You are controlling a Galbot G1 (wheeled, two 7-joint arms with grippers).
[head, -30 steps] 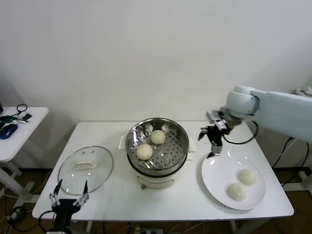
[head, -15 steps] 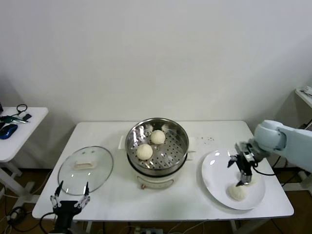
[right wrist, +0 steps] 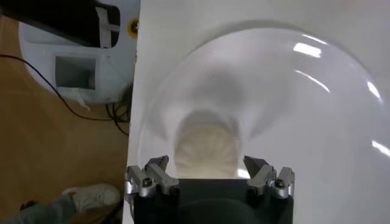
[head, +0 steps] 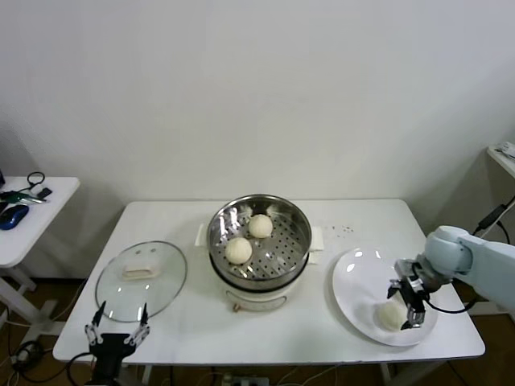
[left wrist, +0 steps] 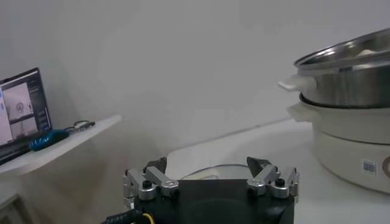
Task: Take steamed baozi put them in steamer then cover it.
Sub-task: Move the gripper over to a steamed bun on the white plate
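Steamer (head: 260, 241): round steel basket with perforated floor, seated upright on a white pot base, mouth facing up, at the middle of the white table (head: 185, 322). Round, so no long axis. A small label shows on the base in the left wrist view; its print is too small to read.

Steamed baozi, in steamer: two domed off-white buns on the perforated floor, one toward the back (head: 259, 226), one toward the front-left (head: 238, 250), apart from each other, domes up.

Steamed baozi, on plate: one bun (head: 392, 314) visible in the head view, on the front part of the white plate (head: 362, 277). In the right wrist view a bun (right wrist: 207, 149) sits directly ahead of the jaws and centred between them. A further bun may lie hidden behind the gripper; cannot tell.

Right gripper (head: 410, 301): over the plate, right of the steamer. Jaws spread wide, one finger each side of the bun, nothing clamped. Whether the fingertips touch the bun cannot be told.

Left gripper (head: 116, 334): parked above the table's front-left edge, jaws spread wide, holding nothing.

Glass lid (head: 142, 279): flat on the table, just beyond the left jaws, left of the steamer, its pale handle up.

Side table (head: 32, 213): far left, carrying a blue object and scissors. A lit screen shows in the left wrist view; its writing is unreadable.
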